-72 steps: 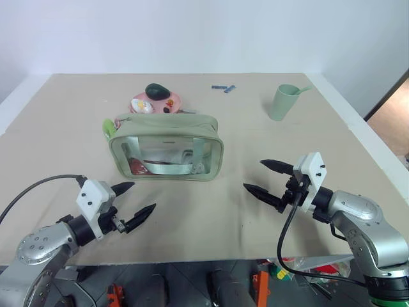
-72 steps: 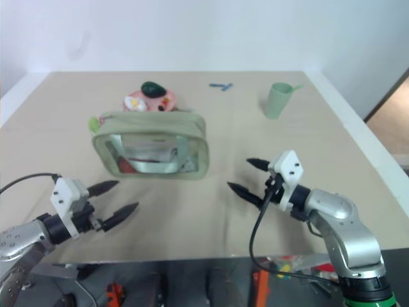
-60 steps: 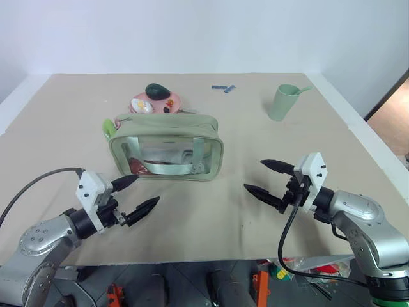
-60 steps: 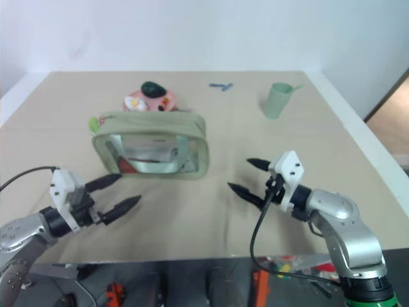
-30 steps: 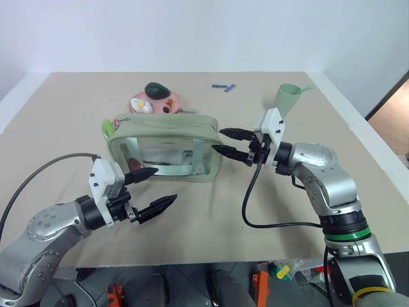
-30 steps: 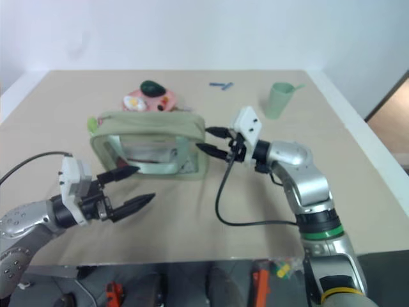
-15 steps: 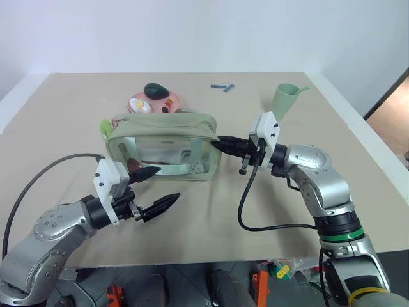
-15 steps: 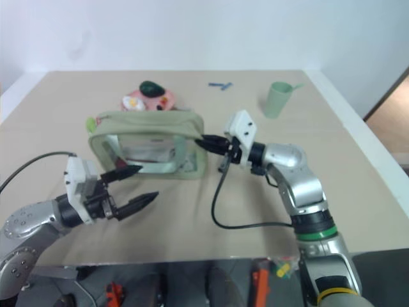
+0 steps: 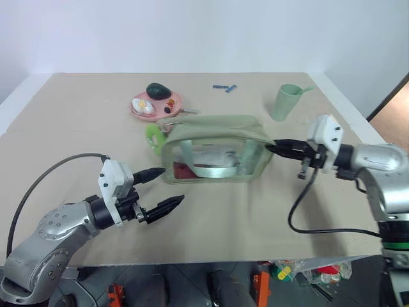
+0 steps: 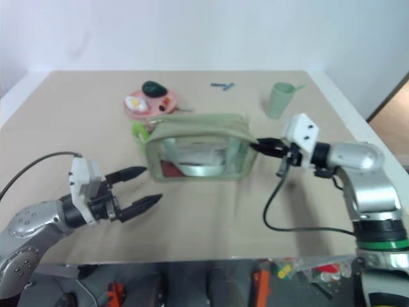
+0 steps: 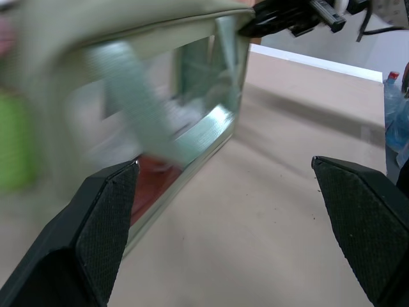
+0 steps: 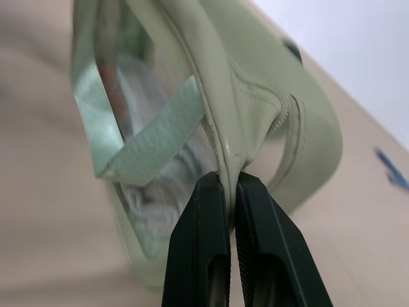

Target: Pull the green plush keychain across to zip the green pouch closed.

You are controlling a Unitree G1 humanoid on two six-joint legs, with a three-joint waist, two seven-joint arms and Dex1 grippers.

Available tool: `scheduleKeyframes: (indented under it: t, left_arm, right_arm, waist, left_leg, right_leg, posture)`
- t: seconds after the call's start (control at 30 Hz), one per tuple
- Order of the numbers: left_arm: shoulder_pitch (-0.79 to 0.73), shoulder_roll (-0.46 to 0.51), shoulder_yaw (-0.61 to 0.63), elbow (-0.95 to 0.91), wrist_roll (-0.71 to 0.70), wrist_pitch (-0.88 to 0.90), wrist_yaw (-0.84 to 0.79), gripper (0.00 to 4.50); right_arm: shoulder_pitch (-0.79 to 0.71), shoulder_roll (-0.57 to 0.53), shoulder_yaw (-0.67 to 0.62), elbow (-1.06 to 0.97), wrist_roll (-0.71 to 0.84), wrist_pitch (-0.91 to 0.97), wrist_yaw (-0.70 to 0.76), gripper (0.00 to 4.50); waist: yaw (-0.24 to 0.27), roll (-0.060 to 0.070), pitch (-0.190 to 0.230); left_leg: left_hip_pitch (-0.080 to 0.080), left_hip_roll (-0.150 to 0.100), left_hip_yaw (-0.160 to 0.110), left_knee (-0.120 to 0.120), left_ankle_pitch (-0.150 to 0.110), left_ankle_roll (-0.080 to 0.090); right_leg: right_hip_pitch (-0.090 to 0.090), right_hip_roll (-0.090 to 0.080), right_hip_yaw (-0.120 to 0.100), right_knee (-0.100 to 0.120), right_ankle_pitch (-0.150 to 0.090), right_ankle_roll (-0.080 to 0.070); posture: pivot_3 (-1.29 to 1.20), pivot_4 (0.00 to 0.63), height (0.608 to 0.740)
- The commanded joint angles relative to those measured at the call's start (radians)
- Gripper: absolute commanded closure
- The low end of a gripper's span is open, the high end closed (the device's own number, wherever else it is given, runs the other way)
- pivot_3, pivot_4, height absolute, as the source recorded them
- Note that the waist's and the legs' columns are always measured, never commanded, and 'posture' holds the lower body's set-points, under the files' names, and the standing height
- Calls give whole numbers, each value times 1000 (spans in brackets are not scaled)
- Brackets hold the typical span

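I have the right gripper [image 12: 229, 192] pinched tight on the seam at the end corner of the green pouch [image 9: 214, 150], the two black fingers closed on the fabric edge just below where the zipper track curves down; that hold anchors the pouch's right end so the zipper has something to pull against. The pouch sits mid-table with its clear front panel toward me and the webbing strap hanging across the front of it. The green plush keychain [image 9: 154, 134] lies at the pouch's opposite, left end, touching or just beside that corner, which I read as the slider sitting at that end and the zipper not yet drawn; I cannot see the teeth well enough to say how much is open. The left gripper [image 9: 158, 190] hangs near the table in front of the pouch's left corner, jaws wide apart and holding nothing, near the keychain but not touching it. My judgement: the next step is for the left hand to take the keychain and draw it toward the anchored end. The pink plate [image 9: 155, 105] behind the pouch and the pale green cup [image 9: 282, 102] stand well clear of that path.
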Motion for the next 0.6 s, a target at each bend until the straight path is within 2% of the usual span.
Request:
scheduleKeyframes:
  t: [0.03, 0.33, 0.6]
  left_arm:
    - [-5, 3, 7, -13, 6, -18, -6, 0]
    - [-61, -13, 127, 77, -62, 41, 106, 0]
    - [-253, 5, 150, 265, -53, 128, 188, 0]
  right_arm:
    - [11, -9, -36, -29, 4, -10, -9, 4463]
    - [13, 30, -12, -65, -1, -3, -41, 4463]
    - [15, 49, -5, -87, -3, 5, -56, 4463]
  waist:
    - [-2, 0, 0]
    - [-2, 0, 0]
    - [-6, 0, 0]
  left_leg:
    - [0, 0, 0, 0, 0, 0]
    - [1, 1, 0, 2, 0, 0]
    - [1, 1, 0, 2, 0, 1]
  right_leg:
    - [0, 0, 0, 0, 0, 0]
    - [1, 0, 0, 1, 1, 0]
    - [1, 1, 0, 1, 2, 1]
  posture:
    - [0, 150, 740]
    - [0, 150, 740]
    - [0, 150, 740]
